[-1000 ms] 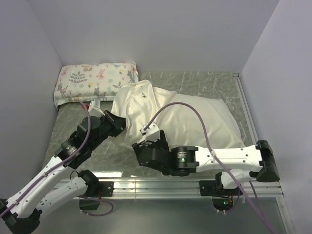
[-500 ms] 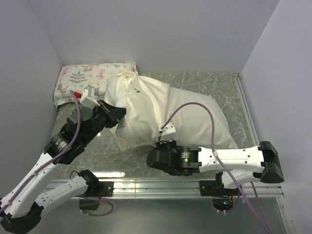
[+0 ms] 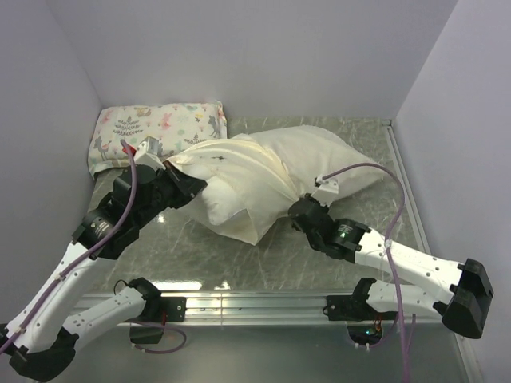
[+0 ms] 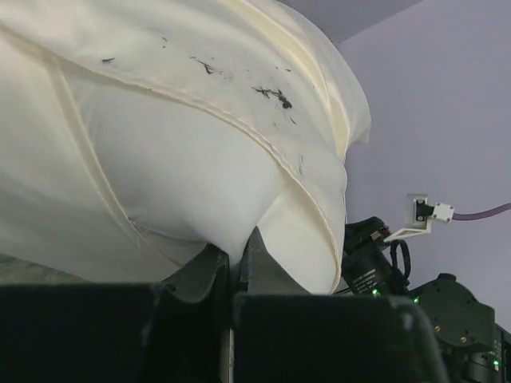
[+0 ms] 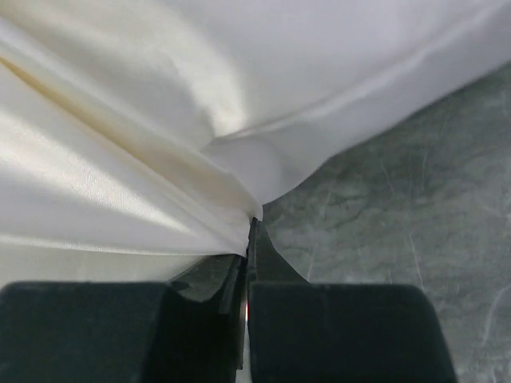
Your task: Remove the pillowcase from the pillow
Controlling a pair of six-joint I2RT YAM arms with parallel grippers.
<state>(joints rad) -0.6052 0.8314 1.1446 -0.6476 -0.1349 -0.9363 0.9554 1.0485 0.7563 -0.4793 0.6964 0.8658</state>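
The pillow and its cover are held up over the middle of the table. The cream satin pillowcase (image 3: 311, 155) covers the right part, and the whiter pillow (image 3: 219, 206) bulges out of its open left end. My left gripper (image 3: 185, 177) is at that left end, shut on a corner of the white pillow (image 4: 160, 175) just beside the cover's hemmed edge (image 4: 319, 199). Close up, the left gripper (image 4: 234, 251) has the white fabric pinched between its fingers. My right gripper (image 3: 297, 209) is at the near edge of the bundle. It (image 5: 251, 227) is shut on a gathered fold of the pillowcase (image 5: 120, 159).
A smaller floral-print pillow (image 3: 156, 132) lies in the far left corner against the walls. The marbled table (image 3: 176, 247) shows in front of the bundle. A metal rail (image 3: 255, 302) runs along the near edge and another (image 3: 399, 179) along the right side.
My right gripper moved right, from the bundle's near left to its near middle, and shut on the cover. The bundle's right end swung toward the far wall. My left gripper kept its hold.
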